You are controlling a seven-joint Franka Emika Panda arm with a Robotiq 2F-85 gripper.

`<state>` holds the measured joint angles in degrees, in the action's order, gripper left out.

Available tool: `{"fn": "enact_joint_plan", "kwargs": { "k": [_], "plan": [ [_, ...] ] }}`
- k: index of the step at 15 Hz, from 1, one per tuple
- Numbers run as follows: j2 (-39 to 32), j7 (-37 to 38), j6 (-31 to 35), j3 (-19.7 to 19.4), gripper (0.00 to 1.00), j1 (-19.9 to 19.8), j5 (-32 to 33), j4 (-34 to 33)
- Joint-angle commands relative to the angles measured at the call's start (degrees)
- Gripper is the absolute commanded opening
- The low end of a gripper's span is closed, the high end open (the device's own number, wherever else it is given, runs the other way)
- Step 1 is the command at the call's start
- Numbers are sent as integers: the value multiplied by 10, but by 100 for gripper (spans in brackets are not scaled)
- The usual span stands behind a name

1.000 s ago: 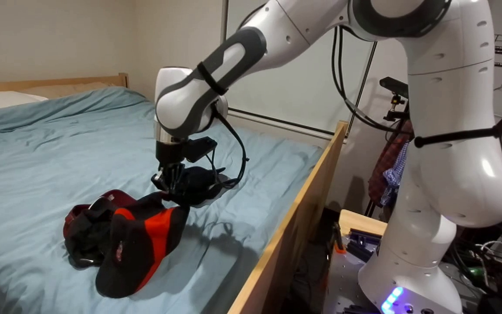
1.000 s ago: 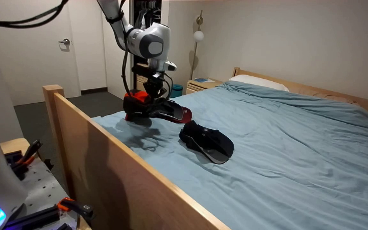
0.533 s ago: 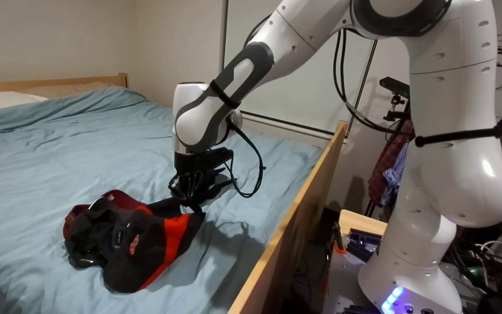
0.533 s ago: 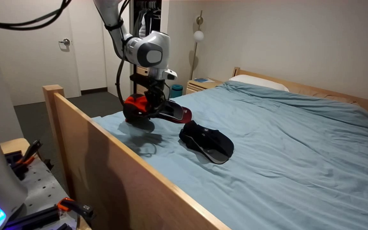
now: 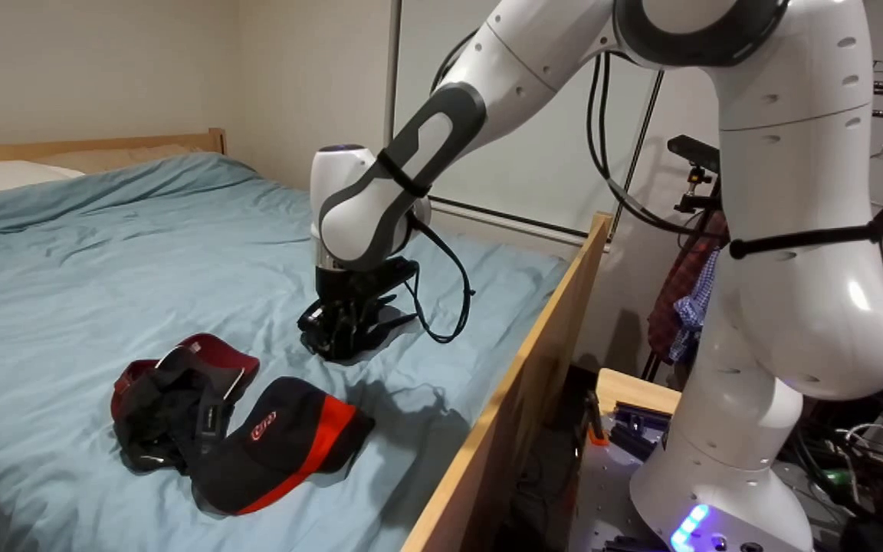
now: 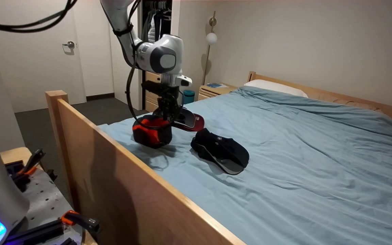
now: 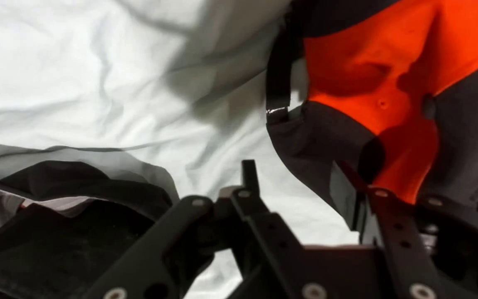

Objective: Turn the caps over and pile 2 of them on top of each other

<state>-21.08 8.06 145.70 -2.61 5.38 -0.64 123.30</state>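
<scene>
In an exterior view, the red-and-black cap (image 5: pixel 280 445) lies crown up, brim pointing lower left, long axis slanting to upper right, the gripper (image 7: pixel 295 178) with jaws apart.

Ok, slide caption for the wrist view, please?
Pincer open over the bedding, black-and-red cap at upper right, black cap at lower left.

Hand (image 7: pixel 296 185) downward, 2 fingers (image 7: pixel 344 195) apart

I get dim light in both exterior views; shadows smudge the pale-blue cloth bedsheet (image 6: pixel 301 170); my wrist view bleaches it whitish; shadows mottle the black-and-red fabric cap (image 7: pixel 392 89).
</scene>
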Motion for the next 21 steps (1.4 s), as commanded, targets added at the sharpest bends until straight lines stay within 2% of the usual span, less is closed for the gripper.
{"fn": "enact_joint_plan", "kwargs": {
  "k": [1, 3, 5, 6, 9, 13, 14, 15, 19, 21],
  "plan": [
    [33, 64, 21, 2, 81, 3, -7, 10],
    [51, 81, 28, 17, 94, 4, -30, 1],
    [53, 89, 29, 35, 100, 11, -44, -28],
    [45, 116, 26, 36, 100, 24, -33, -52],
    [13, 140, 16, 48, 100, 52, -14, -122],
    [-55, 160, 0, 53, 100, 107, 33, -206],
    [-62, 157, 3, 60, 100, 110, 16, -212],
    [-29, 144, 12, 55, 100, 102, 13, -174],
    [-63, 148, 12, 58, 100, 115, 11, -204],
    [-96, 160, 41, 51, 100, 121, 16, -221]
  ]
}}
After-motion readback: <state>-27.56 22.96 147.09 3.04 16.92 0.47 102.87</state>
